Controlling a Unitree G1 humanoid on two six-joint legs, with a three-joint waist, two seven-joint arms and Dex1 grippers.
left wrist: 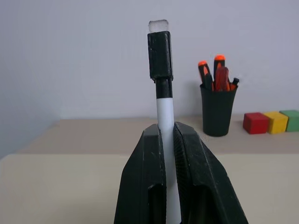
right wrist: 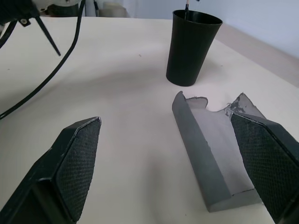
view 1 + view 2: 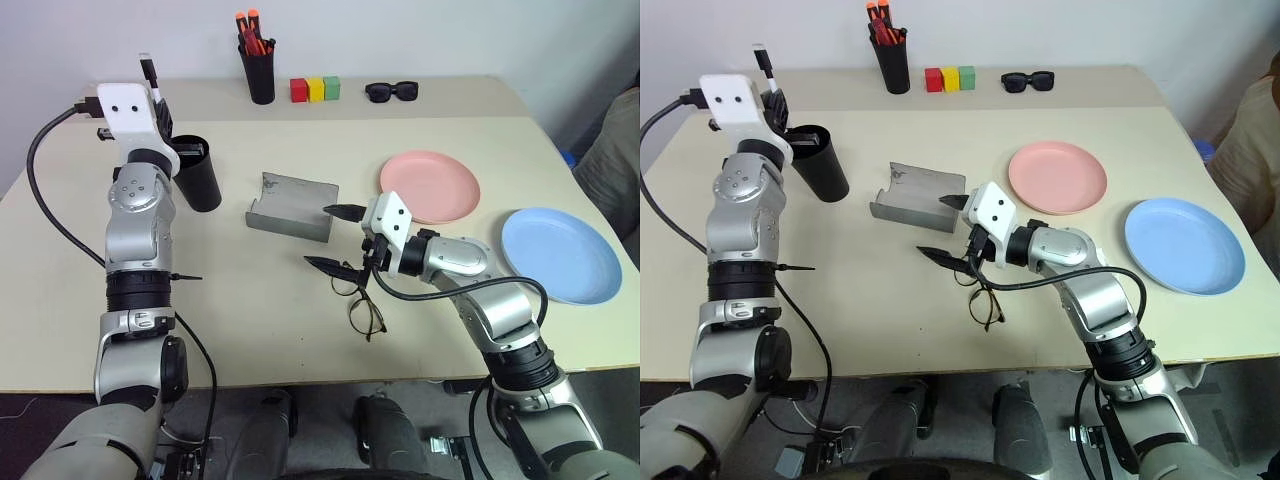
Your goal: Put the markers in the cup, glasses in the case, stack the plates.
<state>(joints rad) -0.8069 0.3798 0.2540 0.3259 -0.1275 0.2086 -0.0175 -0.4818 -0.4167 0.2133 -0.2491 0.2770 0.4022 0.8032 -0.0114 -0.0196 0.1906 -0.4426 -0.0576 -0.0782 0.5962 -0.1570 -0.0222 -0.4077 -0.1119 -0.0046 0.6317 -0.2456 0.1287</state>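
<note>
Left wrist view | left gripper [image 1: 168, 140] clamps marker [image 1: 161, 70] | right gripper [image 3: 333, 237] apart | risk: marker misses cup [image 3: 198, 175] at 10 o'clock

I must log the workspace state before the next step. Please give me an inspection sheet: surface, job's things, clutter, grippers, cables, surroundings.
Surface: beige table, against a white wall.
Job's things: white marker held above the cup; case open at centre; glasses on the table near the front edge; pink plate and blue plate apart, unstacked. Red-capped marker: nothing seen.
Clutter: pen cup, three blocks, sunglasses along the back.
Grippers: left gripper shut on the white marker; right gripper open, between case and glasses.
Cables: black cable looping off the left arm; another on the right arm.
Surroundings: person's sleeve at the right edge.
</note>
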